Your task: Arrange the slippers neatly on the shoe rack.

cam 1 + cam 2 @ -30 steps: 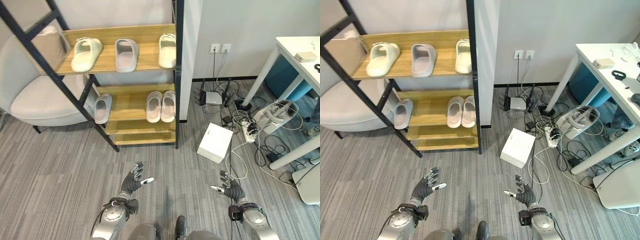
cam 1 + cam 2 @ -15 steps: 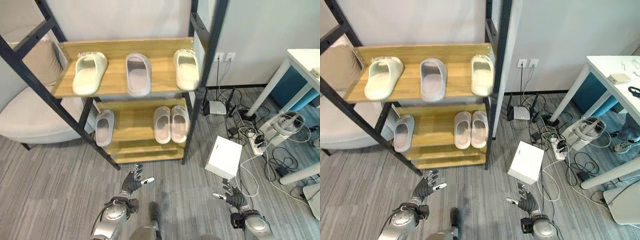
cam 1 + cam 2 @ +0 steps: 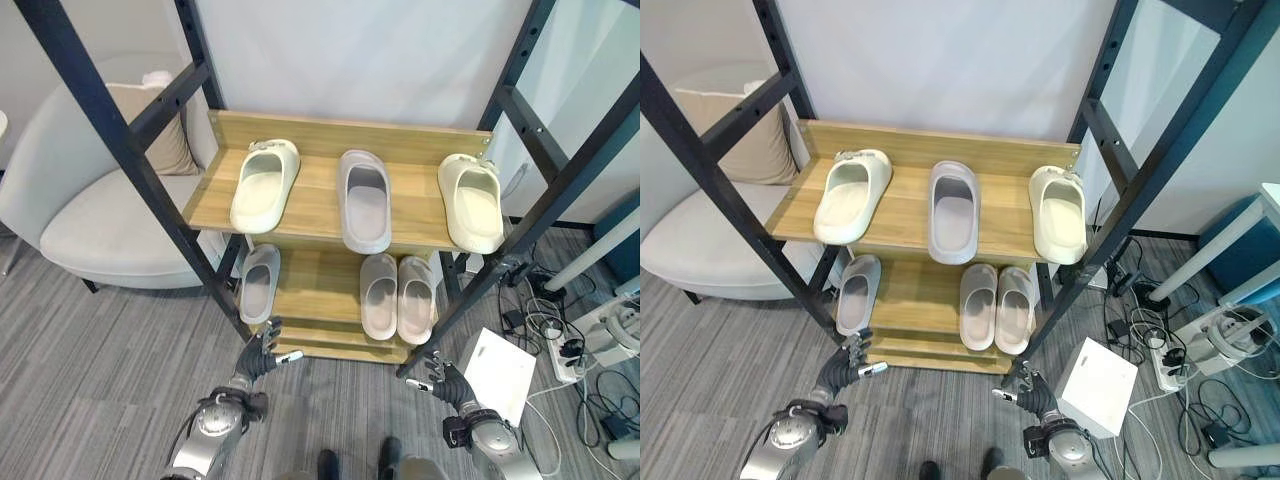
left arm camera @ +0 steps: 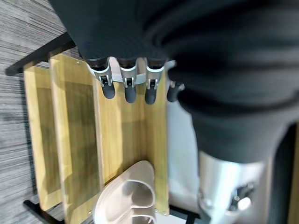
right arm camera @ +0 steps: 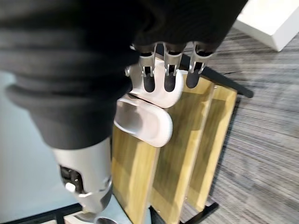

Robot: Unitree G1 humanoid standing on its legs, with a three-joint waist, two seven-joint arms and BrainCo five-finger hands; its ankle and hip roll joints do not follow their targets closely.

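left eye view, slippers: six soft, rounded moulded slippers lie on the shoe rack.
upper shelf: a cream slipper at the left, angled; a grey slipper in the middle; a second cream slipper at the right edge, beside the rack's post.
lower shelf: a lone grey slipper at the left edge, beside the slanted black bar; a pale grey pair side by side at the right, touching.
rack: light wooden boards with visible grain, held in a black metal frame of straight and slanted bars; a low wooden step sits under the lower shelf.
left hand: low before the rack's left foot, fingers straight and spread, holding nothing; in the left wrist view its fingers point at the wooden boards.
right hand: low before the rack's right foot, fingers relaxed and apart, holding nothing; in the right wrist view its fingers hang over the pale pair.
surroundings: a cream upholstered armchair with a beige cushion stands left of the rack; a white box lies on the grey striped carpet at the right, near a power strip and tangled leads.
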